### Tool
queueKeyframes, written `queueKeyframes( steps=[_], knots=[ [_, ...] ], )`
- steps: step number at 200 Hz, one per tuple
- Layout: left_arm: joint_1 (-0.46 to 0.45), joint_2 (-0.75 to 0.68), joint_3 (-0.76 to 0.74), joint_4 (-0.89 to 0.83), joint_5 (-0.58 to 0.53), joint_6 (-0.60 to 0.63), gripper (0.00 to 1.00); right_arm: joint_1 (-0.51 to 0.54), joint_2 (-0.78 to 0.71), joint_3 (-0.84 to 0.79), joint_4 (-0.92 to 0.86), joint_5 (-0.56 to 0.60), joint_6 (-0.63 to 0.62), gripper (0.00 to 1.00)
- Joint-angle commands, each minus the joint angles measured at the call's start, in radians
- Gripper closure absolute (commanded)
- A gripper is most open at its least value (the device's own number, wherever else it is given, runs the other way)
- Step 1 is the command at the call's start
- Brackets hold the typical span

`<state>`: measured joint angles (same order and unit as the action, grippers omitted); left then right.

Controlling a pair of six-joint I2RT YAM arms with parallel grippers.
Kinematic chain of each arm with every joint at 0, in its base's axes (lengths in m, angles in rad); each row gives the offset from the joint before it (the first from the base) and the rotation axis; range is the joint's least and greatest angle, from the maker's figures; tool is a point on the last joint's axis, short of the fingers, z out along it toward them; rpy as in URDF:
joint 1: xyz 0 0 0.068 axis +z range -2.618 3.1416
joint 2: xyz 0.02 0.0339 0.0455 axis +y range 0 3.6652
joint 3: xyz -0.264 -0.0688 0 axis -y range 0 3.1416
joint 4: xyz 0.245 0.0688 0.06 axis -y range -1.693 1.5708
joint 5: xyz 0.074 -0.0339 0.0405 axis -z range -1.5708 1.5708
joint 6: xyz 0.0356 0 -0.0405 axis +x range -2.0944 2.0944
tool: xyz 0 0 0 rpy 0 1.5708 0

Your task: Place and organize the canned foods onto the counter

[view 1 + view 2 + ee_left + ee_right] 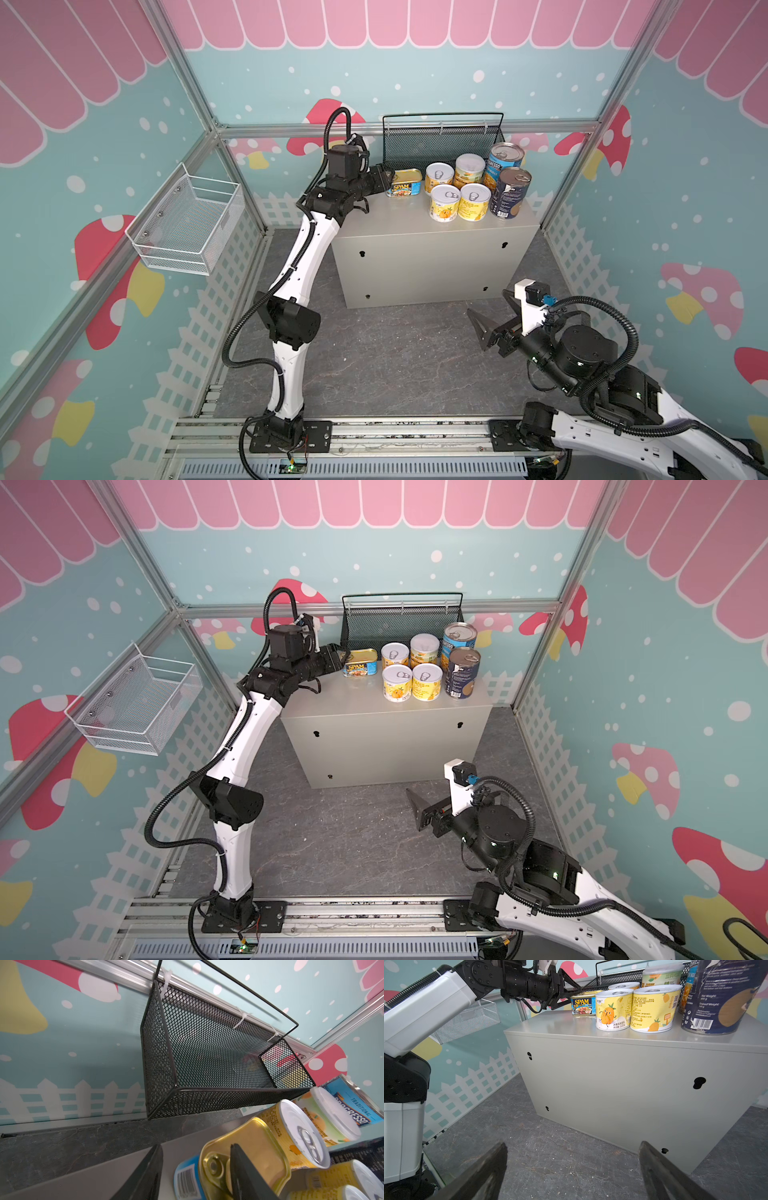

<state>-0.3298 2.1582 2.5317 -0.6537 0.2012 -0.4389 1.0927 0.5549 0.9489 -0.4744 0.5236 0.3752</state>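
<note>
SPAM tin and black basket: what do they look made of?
SPAM tin: likely metal, glossy gold top with a pressed rim; sides carry a printed label. The black basket: probably metal, matte diamond mesh on a thin rod frame.

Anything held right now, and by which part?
Right gripper open, empty. Left gripper: fingers straddle the SPAM tin end, one over its gold lid; grip cannot be told.

Gold-topped blue SPAM tin point(405, 183), yellow-labelled tins point(444, 204), beige-grey counter point(415, 257), black mesh basket point(440, 143).
</note>
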Motion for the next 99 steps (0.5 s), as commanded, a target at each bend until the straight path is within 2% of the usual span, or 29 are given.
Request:
queueKeyframes(
  steps=[1, 99],
  knots=[
    [-0.010, 0.041, 0.028, -0.028, -0.001, -0.009, 0.48, 0.000, -0.014, -0.014, 0.000, 0.014, 0.010, 0.01],
    [-0.012, 0.066, 0.057, -0.030, 0.004, -0.003, 0.48, 0.000, -0.015, -0.018, -0.005, 0.018, 0.014, 0.01]
  ],
)
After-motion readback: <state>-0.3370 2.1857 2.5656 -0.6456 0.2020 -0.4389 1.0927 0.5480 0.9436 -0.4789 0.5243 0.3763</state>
